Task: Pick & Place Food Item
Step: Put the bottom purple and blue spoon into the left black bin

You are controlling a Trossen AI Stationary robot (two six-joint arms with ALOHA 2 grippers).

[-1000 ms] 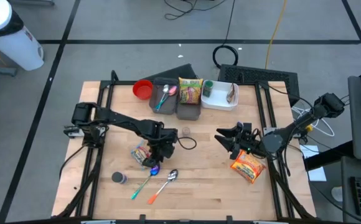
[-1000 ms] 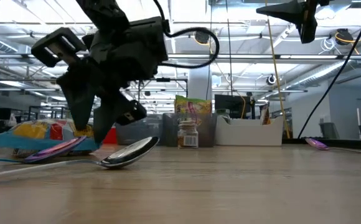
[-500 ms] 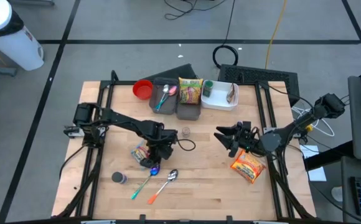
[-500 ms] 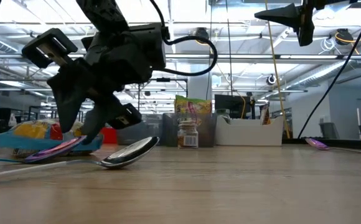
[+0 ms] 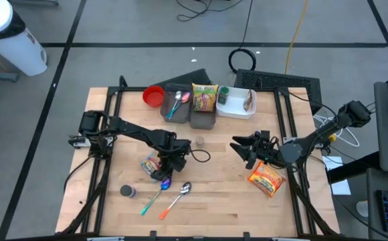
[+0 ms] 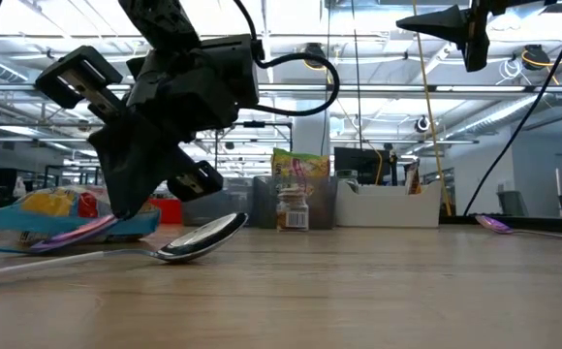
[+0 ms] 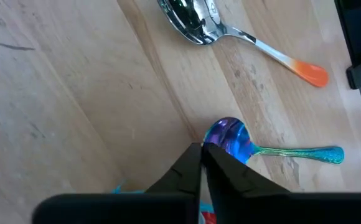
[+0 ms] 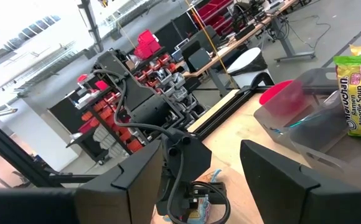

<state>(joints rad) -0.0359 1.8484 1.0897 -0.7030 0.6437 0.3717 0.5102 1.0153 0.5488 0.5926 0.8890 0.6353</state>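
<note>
Looking across the near edge of the table (image 5: 247,207), I see a silver spoon (image 5: 185,188) with an orange handle lying loose, and beside it an iridescent blue spoon (image 7: 231,135). The left gripper (image 7: 203,163) is tipped down with its fingers pinched together on the blue spoon's bowl, beside a snack packet (image 5: 151,165), which lies flat on the wood. That hold looks thin to me: a pinch on the smooth bowl could slip as it lifts. Farther right, the right gripper (image 5: 244,151) hovers with its fingers spread, holding nothing, close to an orange noodle packet (image 5: 267,178). At the far edge sit grey bins (image 5: 192,109), a red bowl (image 5: 153,96) and a white tray (image 5: 237,107).
</note>
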